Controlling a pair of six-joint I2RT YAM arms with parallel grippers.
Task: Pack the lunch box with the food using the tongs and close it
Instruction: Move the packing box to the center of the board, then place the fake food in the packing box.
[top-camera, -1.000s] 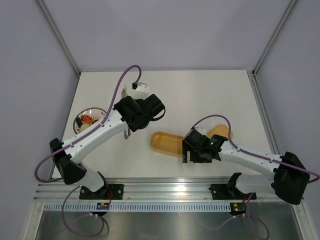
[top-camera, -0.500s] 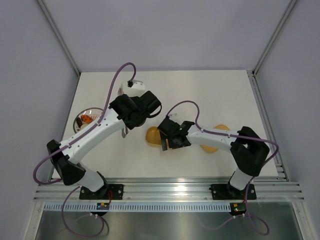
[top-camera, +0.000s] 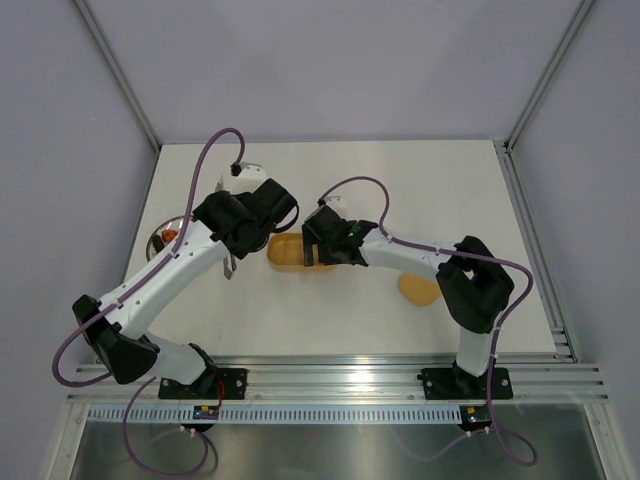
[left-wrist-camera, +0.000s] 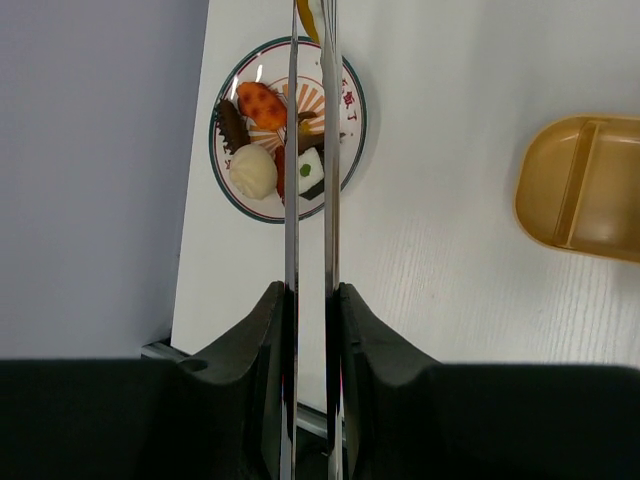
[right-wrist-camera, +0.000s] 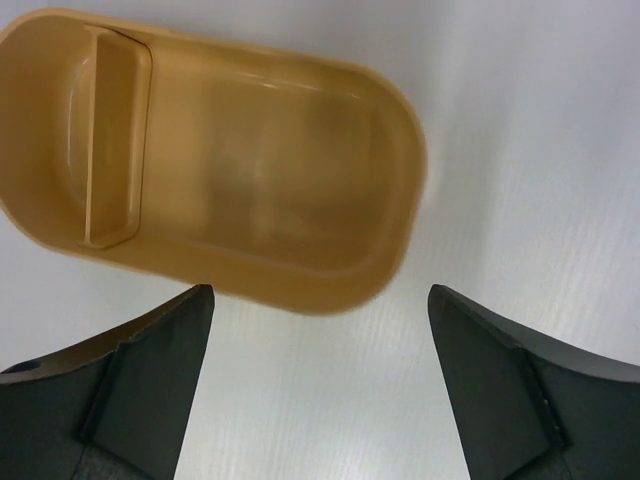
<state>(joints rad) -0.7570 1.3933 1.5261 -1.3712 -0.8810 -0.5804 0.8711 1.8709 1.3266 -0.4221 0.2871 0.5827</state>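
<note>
- The tongs (left-wrist-camera: 291, 220) are clamped in the left gripper (left-wrist-camera: 310, 295), whose jaws are closed narrowly on the two metal arms. The arms are held above the plate (left-wrist-camera: 228, 170), with their tips reaching past its far rim.
- The food (left-wrist-camera: 270, 140) is seen on that plate — several small pieces, none of them in the box. Whether anything is caught at the tong tips cannot be told.
- The lunch box (right-wrist-camera: 240, 170) is set on the table (top-camera: 400, 190) between the two grippers, near the plate. It is seen to be empty, with both compartments bare.
- The right gripper (right-wrist-camera: 320, 310) is held just beside the box, its jaws spread wide with nothing between them.
- The lid (top-camera: 420, 290) is laid flat on the table, well apart from the box, on the right.
- Packing is judged not to have begun — every piece is left to be carried across, after which the lid must be fetched and pressed on.
</note>
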